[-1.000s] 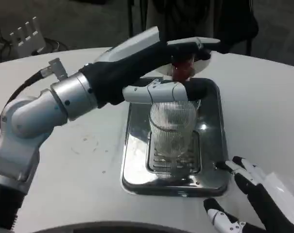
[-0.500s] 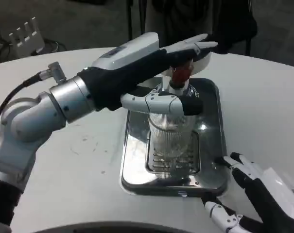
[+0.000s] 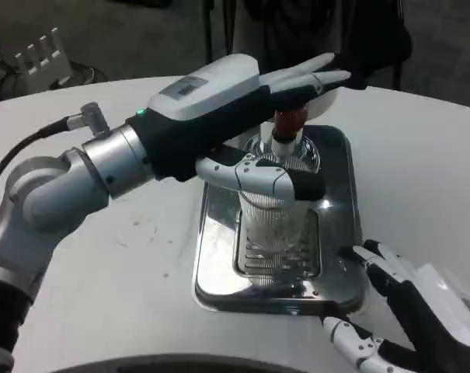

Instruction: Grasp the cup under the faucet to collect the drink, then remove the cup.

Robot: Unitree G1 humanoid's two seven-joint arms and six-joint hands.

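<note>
A clear ribbed cup (image 3: pixel 277 221) stands upright on the grate of a metal drip tray (image 3: pixel 219 256), under a faucet with a red spout (image 3: pixel 287 120). My left hand (image 3: pixel 219 109) reaches over it from the left. Its thumb (image 3: pixel 258 175) lies across the cup's near side just below the rim. Its other fingers (image 3: pixel 312 78) stretch straight out past the faucet and are not curled round the cup. The cup's rim shows mostly above the thumb. My right hand (image 3: pixel 409 311) hovers at the tray's near right corner, fingers spread, holding nothing.
The tray sits in the middle of a white round table (image 3: pixel 126 241). A white round base (image 3: pixel 328 97) of the dispenser stands behind the faucet. A small white rack (image 3: pixel 44 58) is off the table at the far left.
My left hand has come down and nearer, and its thumb has slid lower across the cup's front. My right hand has edged a little to the left towards the tray.
</note>
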